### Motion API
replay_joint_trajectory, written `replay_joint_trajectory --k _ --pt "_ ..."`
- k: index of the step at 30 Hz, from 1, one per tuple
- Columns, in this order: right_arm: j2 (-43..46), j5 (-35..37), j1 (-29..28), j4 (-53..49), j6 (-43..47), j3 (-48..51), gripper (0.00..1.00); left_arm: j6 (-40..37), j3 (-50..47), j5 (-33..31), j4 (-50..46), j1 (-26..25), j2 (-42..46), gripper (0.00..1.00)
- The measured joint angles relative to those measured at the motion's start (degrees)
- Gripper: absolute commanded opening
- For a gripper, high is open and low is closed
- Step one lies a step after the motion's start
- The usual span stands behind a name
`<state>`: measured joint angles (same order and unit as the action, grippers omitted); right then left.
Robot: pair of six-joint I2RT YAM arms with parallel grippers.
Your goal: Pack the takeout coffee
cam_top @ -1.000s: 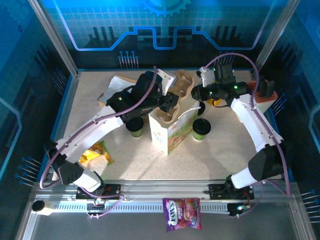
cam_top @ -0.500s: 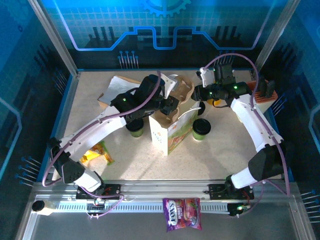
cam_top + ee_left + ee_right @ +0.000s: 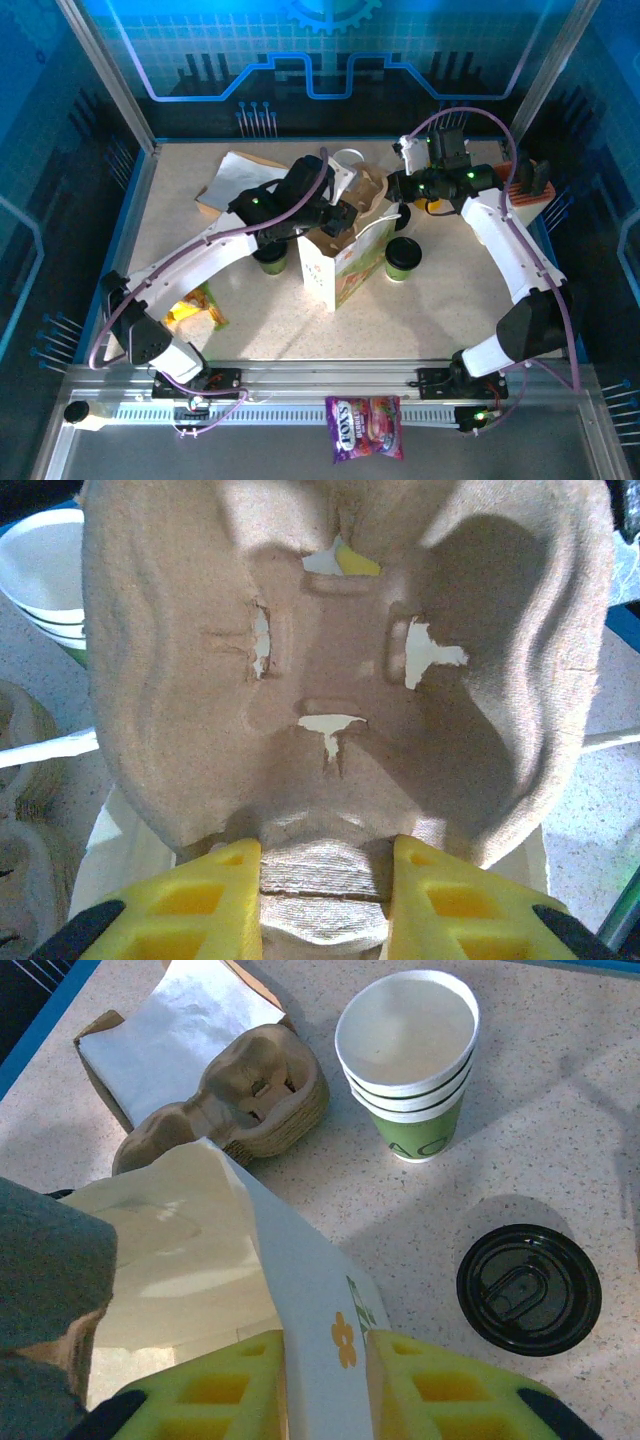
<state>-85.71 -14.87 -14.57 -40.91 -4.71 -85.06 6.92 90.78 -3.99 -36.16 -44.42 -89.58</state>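
Two takeout coffee cups with black lids stand on the table. One cup (image 3: 402, 257) is right of the flower-printed paper bag (image 3: 345, 262), its lid (image 3: 528, 1288) seen from above. The other cup (image 3: 270, 257) is left of the bag, partly under my left arm. My left gripper (image 3: 340, 213) (image 3: 325, 880) is shut on the edge of a brown pulp cup carrier (image 3: 330, 660) held at the bag's open mouth. My right gripper (image 3: 392, 190) (image 3: 325, 1370) is part open around the bag's upper wall (image 3: 300, 1280).
A stack of pulp carriers (image 3: 235, 1100) and flat paper wrappers (image 3: 235, 175) lie behind the bag. Stacked empty cups (image 3: 405, 1060) stand close to the bag. A yellow snack packet (image 3: 190, 305) lies front left, and a candy pack (image 3: 365, 428) on the front rail.
My left gripper has lowered the pulp carrier toward the bag's mouth. The right gripper has stayed at the bag's rim.
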Motion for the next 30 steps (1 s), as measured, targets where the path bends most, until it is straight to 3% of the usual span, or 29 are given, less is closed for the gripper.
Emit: replay_joint_trajectory --k 30 --pt "1.9 0.4 1.2 0.9 -1.7 2.6 0.33 -2.0 2.6 0.8 -6.7 -0.8 -2.5 0.31"
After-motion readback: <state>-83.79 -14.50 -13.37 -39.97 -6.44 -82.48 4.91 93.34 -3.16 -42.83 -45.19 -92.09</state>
